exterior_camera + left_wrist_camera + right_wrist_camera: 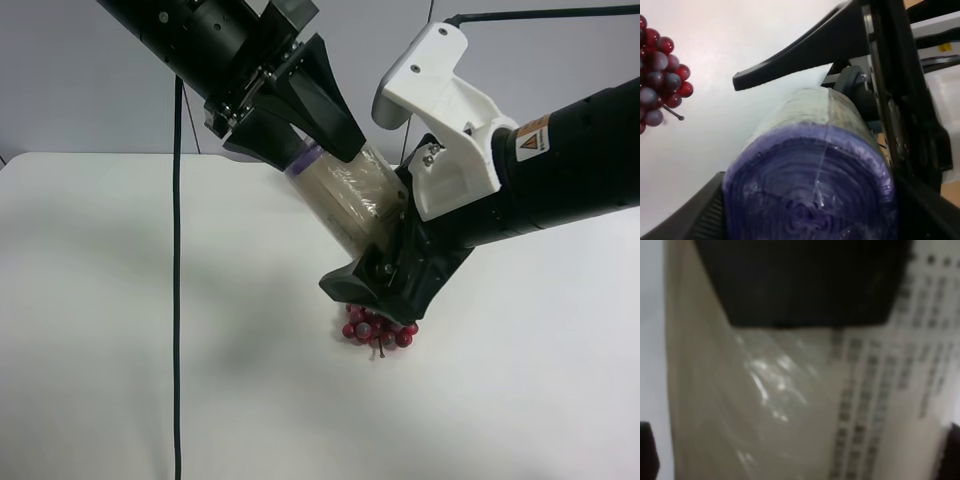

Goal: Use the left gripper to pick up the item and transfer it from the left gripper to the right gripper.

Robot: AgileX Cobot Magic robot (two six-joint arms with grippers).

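berries [378, 330]: on table [120, 350], below the handover pt; not involved.
R gripper [372, 240]: jaws straddle lower end of roll [345, 200], not closed. Left wrist view shows table between one finger and the wrap. Holds nothing.
roll: in air above table, long axis tilted; purple end up at L gripper [305, 150], clear-wrapped end down in R jaws.
L gripper: clamped on purple end, carries the roll alone.
key relation: roll lies between R fingers, axis across them. Judged next: R closes, then L lets go.
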